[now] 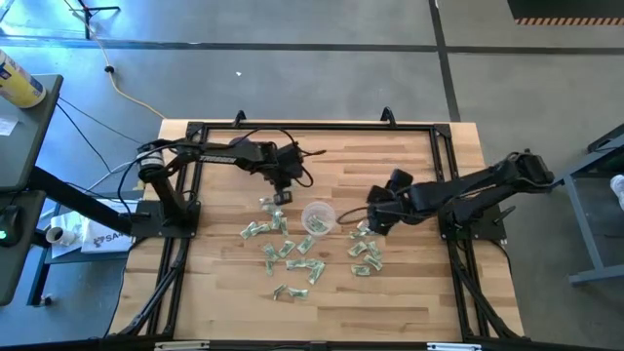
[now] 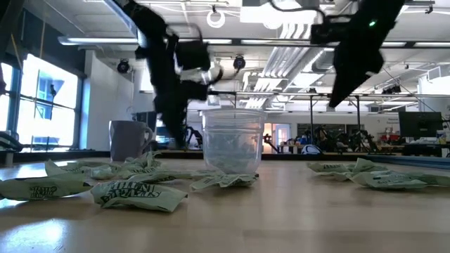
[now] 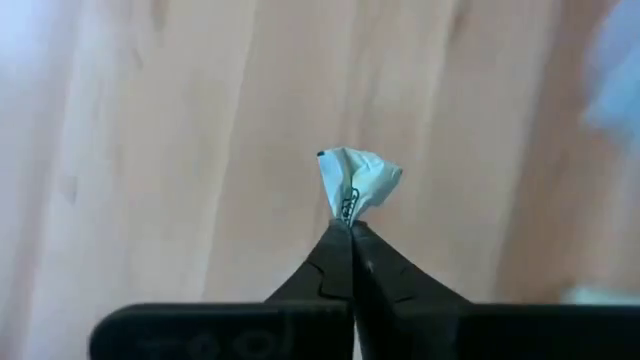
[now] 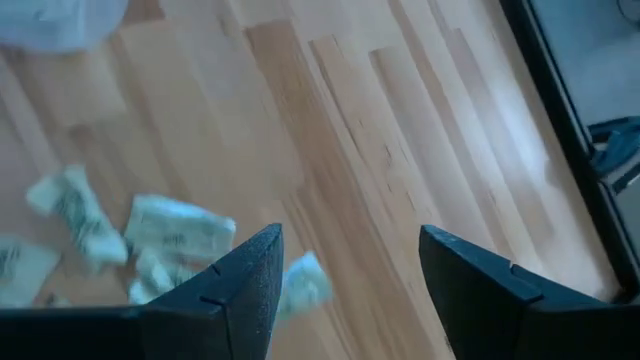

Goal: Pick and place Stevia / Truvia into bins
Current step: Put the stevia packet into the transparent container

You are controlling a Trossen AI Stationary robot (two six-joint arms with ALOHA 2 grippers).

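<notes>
Several pale green and white sachets (image 1: 283, 255) lie scattered flat on the wooden table around the clear plastic cup (image 1: 318, 217), which stands upright near the middle. My left gripper (image 1: 282, 196) hangs above the table to the cup's left, shut on one crumpled sachet (image 3: 357, 183). My right gripper (image 1: 375, 222) hovers open to the right of the cup, above the sachets there (image 4: 178, 230), touching none of them. In the low view the cup (image 2: 233, 140) stands among sachets (image 2: 137, 195). My left gripper pinches a crumpled sachet by its lower edge (image 3: 347, 210) between the two fingertips (image 3: 336, 240), the fingers pointing down from above. The sachet is lifted clear of the table and sticks out past the fingertips.
A purple mug (image 2: 129, 140) stands behind the sachets toward the table's far side. A black frame (image 1: 312, 127) runs round the tabletop. Bare wood lies along the near edge (image 1: 322, 317) and to the far right of the cup.
</notes>
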